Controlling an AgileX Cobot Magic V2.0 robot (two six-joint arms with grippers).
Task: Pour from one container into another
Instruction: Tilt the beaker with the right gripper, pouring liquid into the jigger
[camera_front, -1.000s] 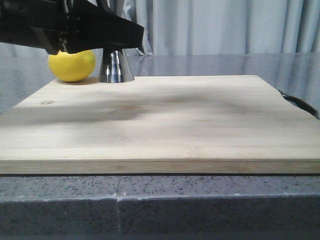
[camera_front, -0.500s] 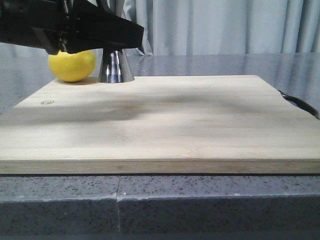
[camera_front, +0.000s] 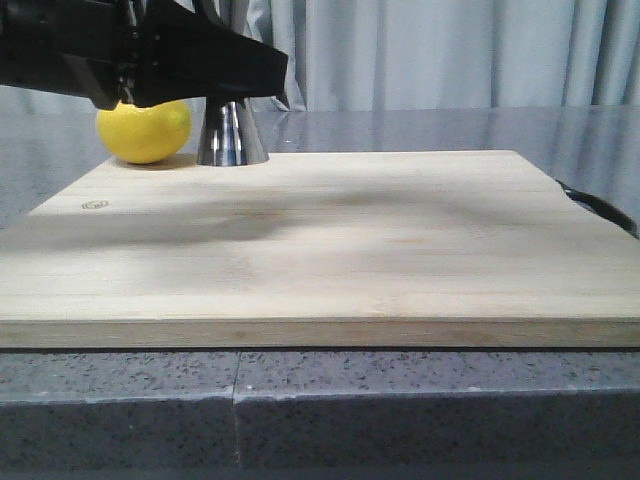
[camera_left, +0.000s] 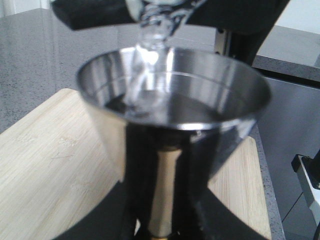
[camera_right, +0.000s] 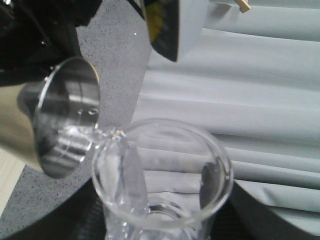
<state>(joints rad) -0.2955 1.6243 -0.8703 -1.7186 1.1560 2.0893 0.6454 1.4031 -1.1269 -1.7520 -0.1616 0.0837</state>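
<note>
The steel jigger (camera_left: 172, 85) fills the left wrist view, with clear liquid in its upper cup. My left gripper (camera_left: 162, 222) is shut on its gold-banded waist. The clear glass beaker (camera_right: 162, 175) sits in my right gripper (camera_right: 162, 225), which is shut on it. The beaker is tilted, its lip at the jigger's rim (camera_right: 67, 120). A thin clear stream (camera_left: 145, 55) falls from the beaker's lip (camera_left: 160, 15) into the cup. In the front view the jigger's lower cone (camera_front: 232, 135) shows above the board, with part of its upper cup above the gripper. The black gripper (camera_front: 150, 55) hides the jigger's waist, and the beaker is out of the frame.
A yellow lemon (camera_front: 145, 130) lies just left of the jigger at the back left of the wooden cutting board (camera_front: 330, 260). The board rests on a grey speckled counter (camera_front: 320, 400). A black object (camera_front: 600, 210) lies at the board's right edge. Grey curtains hang behind.
</note>
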